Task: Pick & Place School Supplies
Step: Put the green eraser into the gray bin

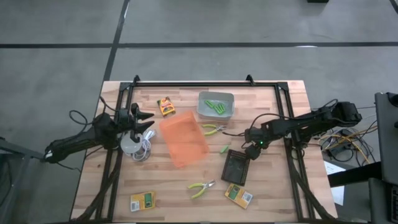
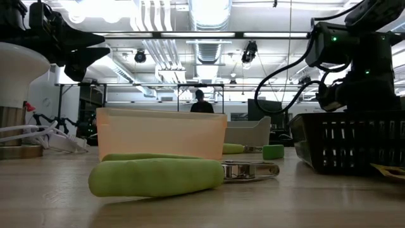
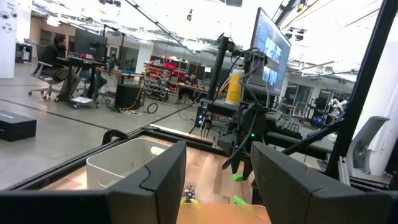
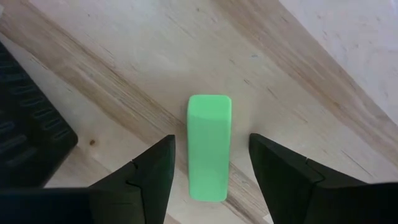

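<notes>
Seen from the high view, the right gripper hangs near the table's middle beside the black mesh basket, just by a loose lime-green stick; the left gripper waits over the white round thing, its jaws spread. More sticks lie in the grey bin, while two pliers and three printed boxes lie scattered around the orange bin. At table height, the stick's end rests flat on the wood near the basket. From the right wrist, the stick lies lengthwise between two wide-set fingers, touching neither. Judged risks: if the stick ends up nearer one finger, closing may push or roll it aside; a descent too deep may jam the tips against the wood; a shallow one may pinch only its top edge and squirt it out.
</notes>
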Action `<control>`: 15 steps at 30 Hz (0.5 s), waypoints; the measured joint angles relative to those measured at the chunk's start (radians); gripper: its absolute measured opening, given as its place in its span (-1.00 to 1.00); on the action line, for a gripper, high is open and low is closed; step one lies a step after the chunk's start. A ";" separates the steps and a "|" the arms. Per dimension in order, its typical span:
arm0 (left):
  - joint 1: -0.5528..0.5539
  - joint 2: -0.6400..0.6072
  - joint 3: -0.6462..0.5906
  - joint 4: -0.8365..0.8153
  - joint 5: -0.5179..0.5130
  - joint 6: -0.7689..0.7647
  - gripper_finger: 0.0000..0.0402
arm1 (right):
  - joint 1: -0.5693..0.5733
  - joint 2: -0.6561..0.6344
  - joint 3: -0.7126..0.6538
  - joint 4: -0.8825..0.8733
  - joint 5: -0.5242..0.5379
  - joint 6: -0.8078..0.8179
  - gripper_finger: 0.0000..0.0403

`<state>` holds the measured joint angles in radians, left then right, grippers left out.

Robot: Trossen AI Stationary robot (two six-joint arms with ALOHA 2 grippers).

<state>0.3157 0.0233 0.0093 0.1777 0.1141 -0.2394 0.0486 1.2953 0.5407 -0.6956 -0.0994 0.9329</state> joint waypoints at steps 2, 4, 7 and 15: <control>0.000 0.000 0.000 0.000 0.000 0.000 -0.06 | 0.000 0.000 -0.001 0.000 0.000 0.000 0.01; 0.000 0.000 0.000 0.000 0.000 0.000 -0.06 | 0.000 0.000 -0.002 0.000 0.007 0.000 0.01; 0.000 0.000 0.000 0.000 0.000 0.000 -0.06 | 0.000 0.000 -0.002 -0.004 0.023 0.002 0.01; 0.000 0.000 0.000 0.000 0.000 0.000 -0.06 | 0.000 0.000 -0.002 -0.020 0.037 -0.017 0.01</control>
<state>0.3156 0.0235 0.0090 0.1779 0.1143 -0.2394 0.0486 1.2953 0.5385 -0.7153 -0.0625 0.9159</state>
